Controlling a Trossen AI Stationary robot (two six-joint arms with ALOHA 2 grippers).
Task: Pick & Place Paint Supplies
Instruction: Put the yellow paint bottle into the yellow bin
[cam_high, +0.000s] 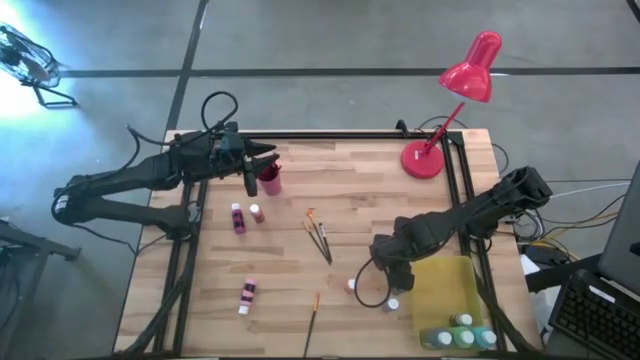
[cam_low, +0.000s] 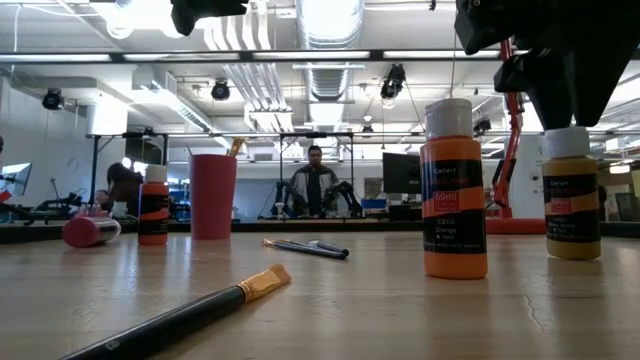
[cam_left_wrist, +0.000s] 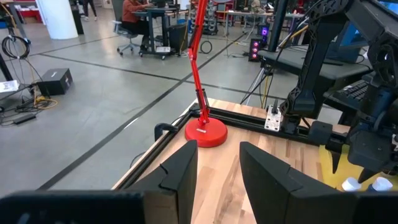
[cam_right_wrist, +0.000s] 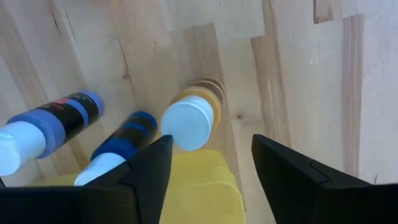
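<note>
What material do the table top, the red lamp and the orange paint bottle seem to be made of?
Table top: wood, butcher-block style; joined strips and grain show, with a slight sheen.
Red lamp: probably painted metal; glossy, even red on shade and base.
Orange paint bottle: likely plastic with a white cap and a printed label.

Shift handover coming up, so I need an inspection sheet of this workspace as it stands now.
Surface: wooden table, black frame rails along its edges.
Job's things: small paint bottles scattered, including an orange bottle and an ochre bottle standing upright; paintbrushes lying mid-table, one more near the front edge; bottles standing in the yellow tray.
Clutter: red desk lamp at the far right corner; red cup holding a brush.
Grippers: left gripper hangs beside the red cup, fingers apart, empty; right gripper open directly over the ochre bottle, not gripping.
Cables: black loops by both arms.
Surroundings: people at desks beyond the table.
</note>
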